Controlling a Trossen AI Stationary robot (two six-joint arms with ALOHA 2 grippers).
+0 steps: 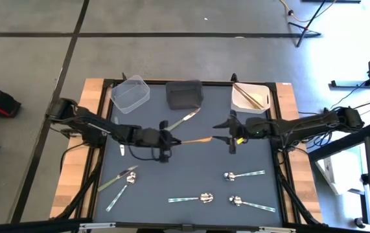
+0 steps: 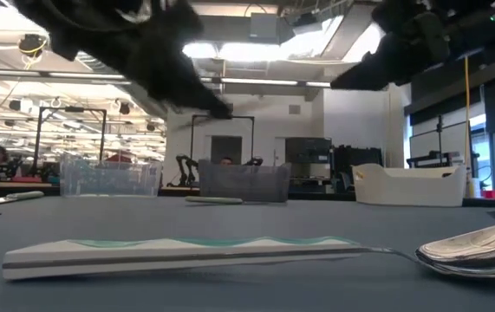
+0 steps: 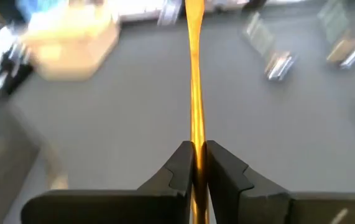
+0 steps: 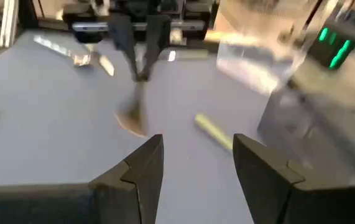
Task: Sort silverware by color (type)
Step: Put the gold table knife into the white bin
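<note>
At worktop centre, a slim copper-orange utensil sits pinched by its handle end in the left gripper, fingers clamped tight on the thin shaft; its free end points toward 3 o'clock, at the right gripper. Right gripper's fingers stand wide apart, holding nothing, facing the copper tip from close by. Looks like a handover toward the white bin at 1 o'clock, which already has copper sticks in it.

Risks: grip is on a narrow smooth metal shaft, far from its balance point, so it could swivel or slip out if the left releases before the right has closed. Open right fingers may also knock the tip aside on approach.

Other pieces: olive-green utensil near the dark bin at 12 o'clock; clear plastic bin at 11 o'clock. Shiny silver spoons with pale patterned handles lie flat toward 5 o'clock and 6 o'clock, more at 7 o'clock. Worktop is a matte dark grey mat, low friction for thin flat handles.
</note>
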